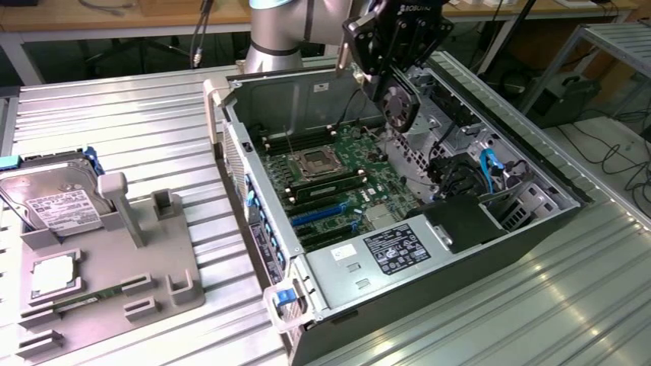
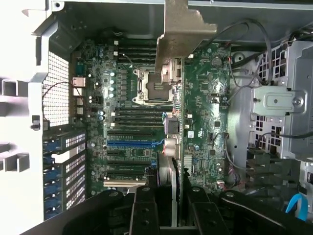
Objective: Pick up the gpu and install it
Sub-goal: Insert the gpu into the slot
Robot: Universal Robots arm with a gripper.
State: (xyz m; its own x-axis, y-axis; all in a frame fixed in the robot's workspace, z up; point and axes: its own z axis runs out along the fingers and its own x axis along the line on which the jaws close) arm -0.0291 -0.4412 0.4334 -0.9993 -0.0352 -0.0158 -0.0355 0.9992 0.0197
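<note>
Ribbed metal bench (image 1: 122, 130) carries the open computer case (image 1: 295, 95). My end effector (image 2: 172, 192) is clamped narrow on the gpu (image 1: 399, 107), which hangs edge-down, clear above the motherboard (image 1: 341, 179). I judge the height keeps its bracket (image 2: 181, 34) off the case walls. The hard drive (image 1: 56, 202) lies well apart.

The grey arm (image 1: 277, 27) stands upright at the far side of the exterior view. Its wrist reaches over toward that view's right, so the black gripper (image 1: 392, 72) hangs in the air pointing straight down. In the wrist view its two dark fingers (image 2: 145, 210) stand side by side with only a narrow gap between them, clamped on the top edge of the gpu (image 2: 172, 161), which hangs upright and edge-on beneath them with its metal bracket farthest from the wrist.
</note>
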